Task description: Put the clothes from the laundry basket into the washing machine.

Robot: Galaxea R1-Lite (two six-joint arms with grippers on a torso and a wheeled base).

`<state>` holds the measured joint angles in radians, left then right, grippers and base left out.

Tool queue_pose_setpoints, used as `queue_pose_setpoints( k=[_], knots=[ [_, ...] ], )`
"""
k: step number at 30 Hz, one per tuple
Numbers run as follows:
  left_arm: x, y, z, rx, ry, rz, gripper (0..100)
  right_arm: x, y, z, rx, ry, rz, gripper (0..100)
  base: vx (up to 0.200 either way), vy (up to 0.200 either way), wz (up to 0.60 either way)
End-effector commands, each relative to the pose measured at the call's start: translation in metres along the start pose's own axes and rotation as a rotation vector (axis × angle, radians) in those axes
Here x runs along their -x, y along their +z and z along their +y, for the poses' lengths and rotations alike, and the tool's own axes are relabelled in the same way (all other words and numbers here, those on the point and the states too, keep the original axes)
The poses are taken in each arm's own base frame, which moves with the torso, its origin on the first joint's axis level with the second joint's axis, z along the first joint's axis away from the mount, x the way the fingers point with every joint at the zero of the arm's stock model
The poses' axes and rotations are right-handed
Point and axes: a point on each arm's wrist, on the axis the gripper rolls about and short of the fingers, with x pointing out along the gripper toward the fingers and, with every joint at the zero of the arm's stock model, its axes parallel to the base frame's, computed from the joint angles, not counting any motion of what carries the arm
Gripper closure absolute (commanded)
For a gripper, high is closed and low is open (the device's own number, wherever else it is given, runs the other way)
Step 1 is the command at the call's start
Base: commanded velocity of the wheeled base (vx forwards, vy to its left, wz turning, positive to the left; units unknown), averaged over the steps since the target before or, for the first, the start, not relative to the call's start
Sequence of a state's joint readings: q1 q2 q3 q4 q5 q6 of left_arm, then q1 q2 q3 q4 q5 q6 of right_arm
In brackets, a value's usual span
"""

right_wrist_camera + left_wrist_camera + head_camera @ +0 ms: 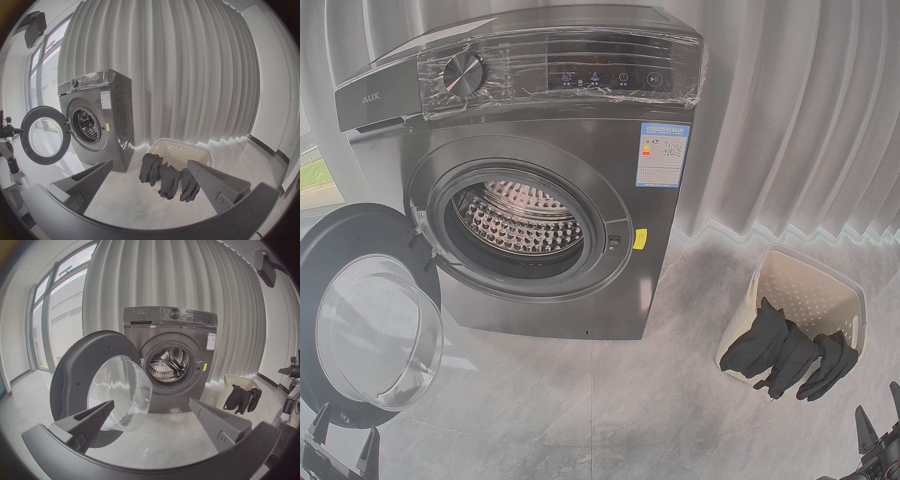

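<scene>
A grey front-loading washing machine (537, 175) stands ahead with its round door (369, 319) swung wide to the left and the steel drum (519, 219) showing. To the right on the floor sits a cream laundry basket (819, 294), with black clothes (787, 353) draped over its near rim. My left gripper (344, 437) is low at the left, below the door, open and holding nothing. My right gripper (878, 412) is low at the right, just short of the basket, open too. From the right wrist the clothes (168, 178) and basket (184, 150) lie ahead between the open fingers.
Pale curtains (800, 112) hang behind the machine and basket. The marble-pattern floor (587, 406) stretches bare between machine, basket and me. The open door (93, 380) juts out over the floor on the left. A window wall (59, 318) lies further left.
</scene>
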<state>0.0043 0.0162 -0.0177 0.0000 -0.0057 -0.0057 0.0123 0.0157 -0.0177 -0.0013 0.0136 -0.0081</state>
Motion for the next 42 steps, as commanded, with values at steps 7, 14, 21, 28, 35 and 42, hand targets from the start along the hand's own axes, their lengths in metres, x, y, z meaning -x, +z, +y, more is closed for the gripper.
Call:
queue_pose_setpoints(
  k=[7,14,21,28,35,42],
  knots=[
    [-0.0003,-0.0052,0.0000,0.003,0.000,0.005,0,-0.0008,-0.0050,0.0000,0.001,0.000,0.011,0,0.000,0.000,0.00],
    [-0.0003,-0.0052,0.0000,0.002,0.000,0.005,0,-0.0008,-0.0050,0.0000,0.002,0.003,0.011,0,0.000,0.000,-0.17],
    [-0.0003,-0.0052,0.0000,0.003,0.000,0.005,0,-0.0008,-0.0050,0.0000,0.001,0.002,0.011,0,0.000,0.000,-0.43],
    [-0.0003,-0.0052,0.0000,0.003,0.000,0.005,0,-0.0008,-0.0050,0.0000,0.003,0.002,0.011,0,0.000,0.000,0.00],
    [-0.0003,-0.0052,0.0000,0.003,0.000,0.005,0,-0.0008,-0.0050,0.0000,0.002,0.003,0.011,0,0.000,0.000,-0.09],
    [-0.0003,-0.0052,0.0000,0.003,0.000,0.005,0,-0.0008,-0.0050,0.0000,0.002,0.003,0.011,0,0.000,0.000,-0.60]
  ],
)
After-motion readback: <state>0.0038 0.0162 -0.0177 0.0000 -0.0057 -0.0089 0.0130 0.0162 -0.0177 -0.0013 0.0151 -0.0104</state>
